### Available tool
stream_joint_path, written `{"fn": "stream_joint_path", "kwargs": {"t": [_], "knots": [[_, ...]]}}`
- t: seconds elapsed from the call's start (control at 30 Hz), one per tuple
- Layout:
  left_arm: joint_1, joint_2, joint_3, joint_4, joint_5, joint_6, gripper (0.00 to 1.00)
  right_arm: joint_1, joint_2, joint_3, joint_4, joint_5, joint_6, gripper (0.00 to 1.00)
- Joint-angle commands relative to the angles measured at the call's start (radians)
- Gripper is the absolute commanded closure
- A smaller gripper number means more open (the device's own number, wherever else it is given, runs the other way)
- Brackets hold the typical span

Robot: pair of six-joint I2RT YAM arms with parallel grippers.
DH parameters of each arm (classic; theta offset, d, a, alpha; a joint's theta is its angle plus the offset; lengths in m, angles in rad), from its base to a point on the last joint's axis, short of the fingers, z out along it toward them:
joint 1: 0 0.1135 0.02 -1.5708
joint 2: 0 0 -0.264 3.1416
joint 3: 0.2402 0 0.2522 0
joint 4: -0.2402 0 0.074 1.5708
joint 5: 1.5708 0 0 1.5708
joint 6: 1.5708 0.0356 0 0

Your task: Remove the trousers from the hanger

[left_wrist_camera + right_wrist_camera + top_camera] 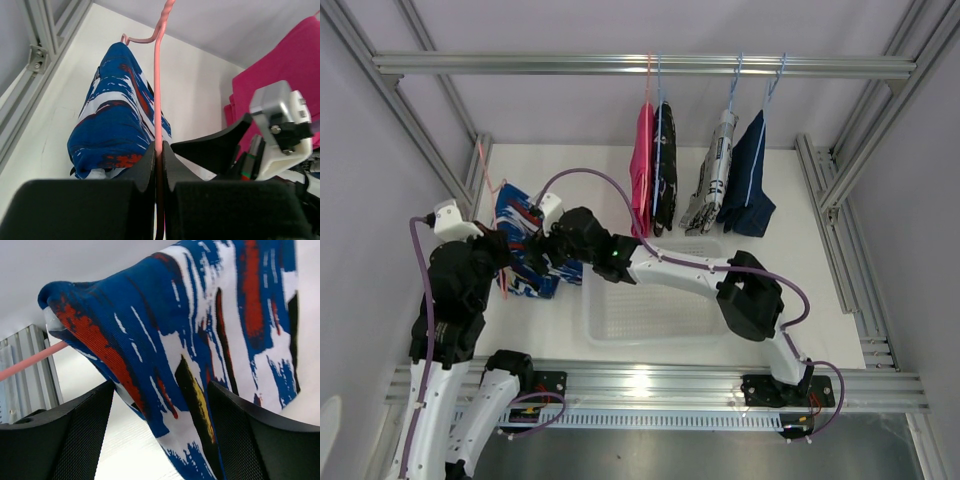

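Observation:
The blue trousers with the red-white pattern [520,250] hang folded over a pink wire hanger [158,90] low over the table's left side. My left gripper [158,155] is shut on the hanger's wire beside the cloth [110,125]. My right gripper [160,405] is open. Its two fingers [75,435] stand wide apart on either side of the lower part of the trousers [200,330], and I see no squeeze on the cloth. In the top view the right gripper [545,255] reaches in from the right.
Pink trousers [642,165], black patterned ones [665,170], white printed ones [715,175] and dark blue ones [750,180] hang from the rail [520,65] at the back. A clear plastic tray [620,320] lies under the right arm. Aluminium frame posts line both sides.

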Motion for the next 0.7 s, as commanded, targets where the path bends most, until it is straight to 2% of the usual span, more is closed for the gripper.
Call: {"fn": "stream_joint_path", "kwargs": {"t": [0.0,0.17,0.43,0.67], "knots": [[0.020,-0.018,0.032,0.137,0.087,-0.011,0.99,0.006,0.001,0.028,0.035,-0.023,-0.023,0.20],[0.040,-0.016,0.030,0.145,0.132,-0.019,1.00,0.033,0.006,0.013,0.051,0.009,-0.046,0.20],[0.043,-0.027,0.026,0.148,0.161,-0.022,1.00,0.031,0.049,0.079,0.039,0.104,-0.058,0.22],[0.051,-0.029,0.020,0.156,0.188,-0.028,1.00,0.028,0.098,0.151,0.058,0.202,-0.078,0.30]]}}
